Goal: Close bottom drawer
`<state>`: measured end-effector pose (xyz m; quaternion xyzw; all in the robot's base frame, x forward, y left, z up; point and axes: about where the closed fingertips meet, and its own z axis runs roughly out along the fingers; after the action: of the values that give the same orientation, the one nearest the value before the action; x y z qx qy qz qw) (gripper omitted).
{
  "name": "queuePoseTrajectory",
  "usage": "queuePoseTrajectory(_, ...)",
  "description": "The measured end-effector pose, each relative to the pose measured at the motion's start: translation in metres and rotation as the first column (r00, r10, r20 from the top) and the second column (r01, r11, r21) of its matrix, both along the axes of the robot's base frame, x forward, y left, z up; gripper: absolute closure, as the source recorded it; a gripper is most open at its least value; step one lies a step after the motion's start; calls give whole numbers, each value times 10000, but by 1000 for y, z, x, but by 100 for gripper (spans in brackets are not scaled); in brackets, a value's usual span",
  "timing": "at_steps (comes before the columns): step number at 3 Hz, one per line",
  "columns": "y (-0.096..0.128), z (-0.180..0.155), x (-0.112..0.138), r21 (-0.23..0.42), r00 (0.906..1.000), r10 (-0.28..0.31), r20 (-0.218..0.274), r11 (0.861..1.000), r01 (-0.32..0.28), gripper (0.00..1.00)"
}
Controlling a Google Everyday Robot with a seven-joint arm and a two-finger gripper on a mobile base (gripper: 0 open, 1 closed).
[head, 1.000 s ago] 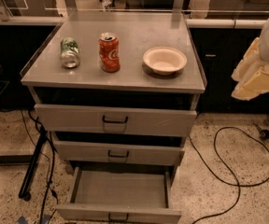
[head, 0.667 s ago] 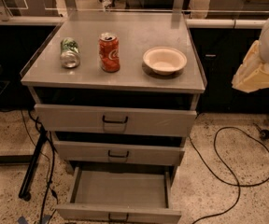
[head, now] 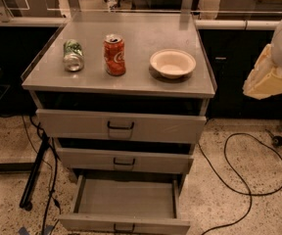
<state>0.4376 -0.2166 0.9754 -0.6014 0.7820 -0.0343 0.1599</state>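
The bottom drawer (head: 125,223) is the lowest of three grey drawers in the metal cabinet. It is pulled far out, showing its plain grey tray (head: 126,197) and a small black handle on the low front panel. The middle drawer (head: 124,160) and top drawer (head: 120,126) stand slightly out. My gripper (head: 270,80), a white and cream shape, hangs at the right edge of the view. It is higher than the cabinet top, well right of the cabinet and far above the bottom drawer.
On the cabinet top (head: 131,82) lie a green can (head: 73,55) on its side, an upright red can (head: 114,55) and a white bowl (head: 173,63). A black cable (head: 251,180) loops on the floor at right. A black stand leg (head: 35,173) slants at left.
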Motion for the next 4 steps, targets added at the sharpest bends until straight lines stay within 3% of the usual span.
queuePoseTrajectory(1,1,-30,-6,233,9989,-228,-400,9994,238,100)
queuePoseTrajectory(2,12,-98,-15,480,9899,-719,-1224,9958,782,100)
queuePoseTrajectory(3,21,-157,-24,763,9684,-1209,-2181,9872,1404,100)
queuePoseTrajectory(4,21,-165,-27,747,9647,-1261,-2311,9863,1468,100)
